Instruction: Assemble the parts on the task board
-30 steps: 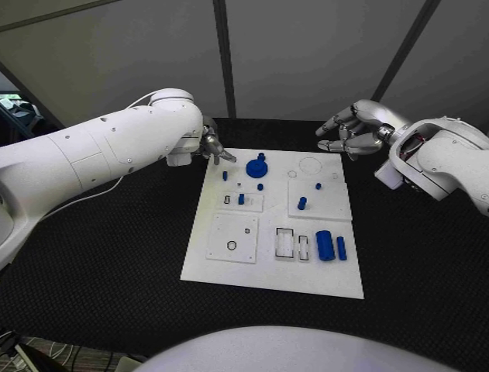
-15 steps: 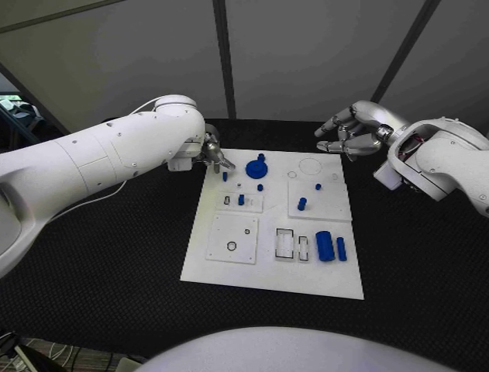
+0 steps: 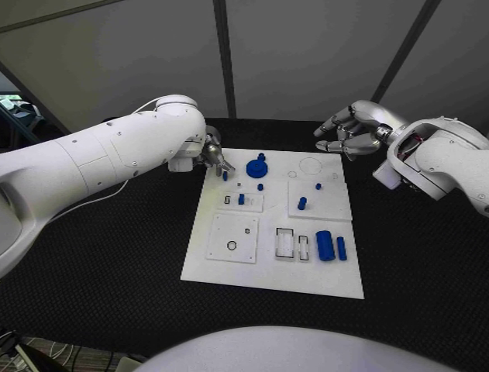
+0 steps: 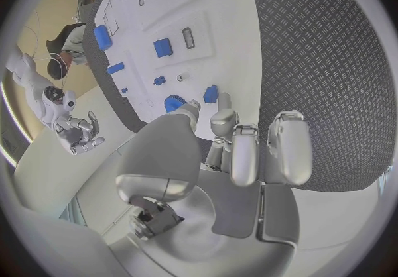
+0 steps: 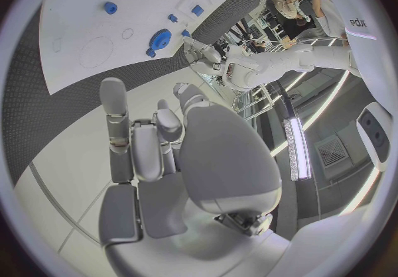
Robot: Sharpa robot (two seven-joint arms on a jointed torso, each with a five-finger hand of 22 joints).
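The board [image 3: 277, 229] is laid in the middle of the black surface [image 3: 110, 248], its long side running away from the robot. Small blue parts are spread over it. A round knob [image 3: 256, 167] is seen near the far edge, left of centre, with an engraved ring [image 3: 310, 164] just to its right. A short peg [image 3: 224, 176] stands at the far left corner. Further pegs are set in the two raised plates behind the middle: one [image 3: 241, 199] on the left plate, two [image 3: 302, 204] on the right. On the near right, a thick cylinder [image 3: 325, 246] and a thinner bar [image 3: 342, 248] lie side by side, next to two rectangular slots [image 3: 286, 242]. A plain square plate [image 3: 234, 237] with a small hole is fixed on the near left.

The left hand [image 3: 213, 152] is held over the board's far left corner, its fingers [image 4: 222, 121] pointing down towards the short peg. In the left wrist view the fingertips are seen right at that peg [image 4: 211, 94] and next to the knob [image 4: 173, 103]; whether the peg is actually pinched cannot be told.

The right hand [image 3: 354, 130] is held above the surface beyond the board's far right corner, well apart from the parts. Its fingers [image 5: 132, 138] are curled loosely, apart, and nothing is grasped in them.
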